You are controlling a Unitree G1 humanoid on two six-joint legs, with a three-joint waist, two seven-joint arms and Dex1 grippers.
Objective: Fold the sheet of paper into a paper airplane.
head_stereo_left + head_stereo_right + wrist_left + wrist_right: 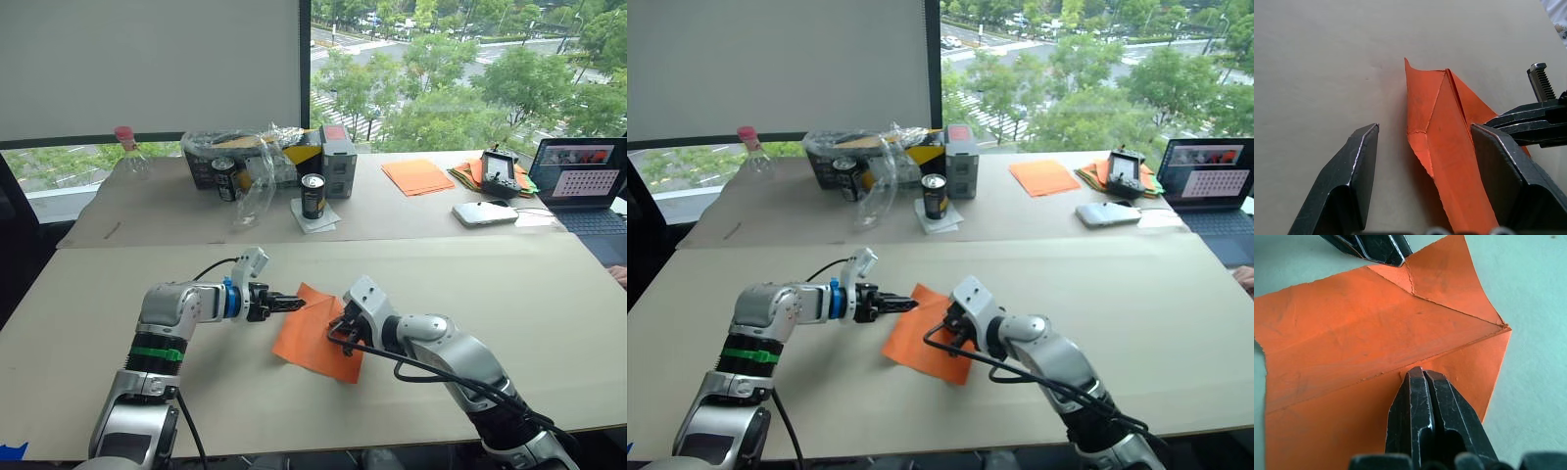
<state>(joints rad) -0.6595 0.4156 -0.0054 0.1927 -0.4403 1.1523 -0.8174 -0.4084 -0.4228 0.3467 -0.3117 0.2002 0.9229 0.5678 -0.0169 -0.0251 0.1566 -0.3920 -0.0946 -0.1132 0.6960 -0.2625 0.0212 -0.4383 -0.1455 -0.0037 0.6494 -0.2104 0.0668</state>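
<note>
Two grippers meet at one orange sheet of paper (pixel 315 335) in the middle of the near table (pixel 549 323). You cannot read any writing or brand here; the labels on the cans and boxes are too small.

Start on the left. Your left gripper (pixel 297 303) reaches in from the left. Its fingers are apart, and the left wrist view shows the raised fold of the paper between them, near one finger. You cannot tell if that finger touches it.

Next is the paper. It lies partly folded, with its long way running from the far corner by the left gripper to the near corner toward you. The right wrist view shows two creases meeting in a point at one side.

Then your right gripper (pixel 338 333) presses on the right side of the paper. Its fingers (pixel 1422 411) are closed tight together, tips resting on a crease.

Farther back sit a black can (pixel 313 195), a stack of orange sheets (pixel 416 176) and a laptop (pixel 586 186).
</note>
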